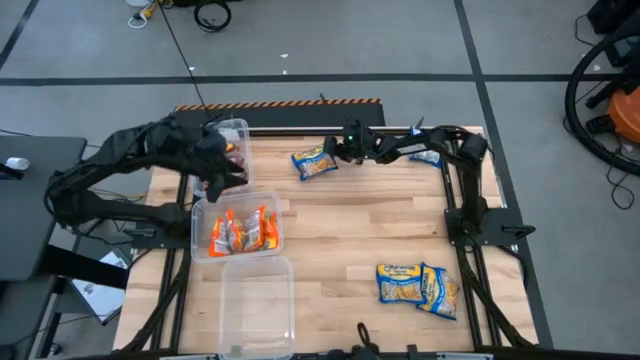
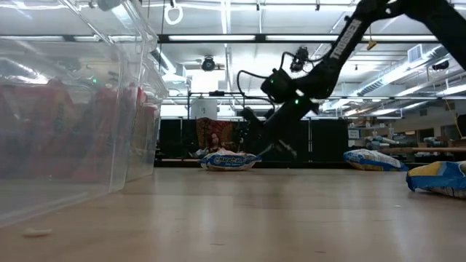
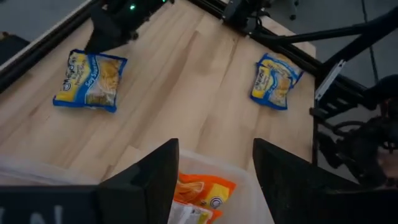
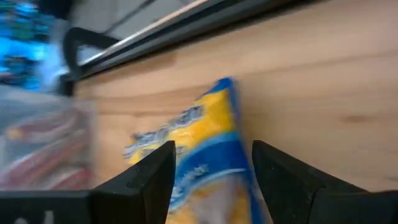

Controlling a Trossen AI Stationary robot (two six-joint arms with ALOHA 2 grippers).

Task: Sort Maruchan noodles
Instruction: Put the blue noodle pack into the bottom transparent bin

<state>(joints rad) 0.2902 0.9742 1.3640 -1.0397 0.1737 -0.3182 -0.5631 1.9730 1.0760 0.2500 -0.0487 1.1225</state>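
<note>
A blue-and-yellow noodle packet (image 1: 315, 163) lies flat near the table's far edge. My right gripper (image 1: 338, 152) hovers open just to its right, slanting down. In the right wrist view the packet (image 4: 199, 149) lies ahead between the open fingers, and I see no touch. My left gripper (image 1: 215, 185) stands open and holds nothing, high over the clear bin (image 1: 275, 240) that holds orange packets (image 3: 202, 193). A second clear bin (image 1: 240, 135) behind it holds red packets (image 4: 37, 155). Another blue-and-yellow packet (image 1: 427, 157) lies under the right arm, and two more (image 1: 418, 285) lie at the near right.
A third clear bin (image 1: 258, 300) with nothing in it stands at the near left. In the low view the bins' walls (image 2: 87, 109) fill the left side. Bare wood lies in the table's middle, between the bins and the near-right packets.
</note>
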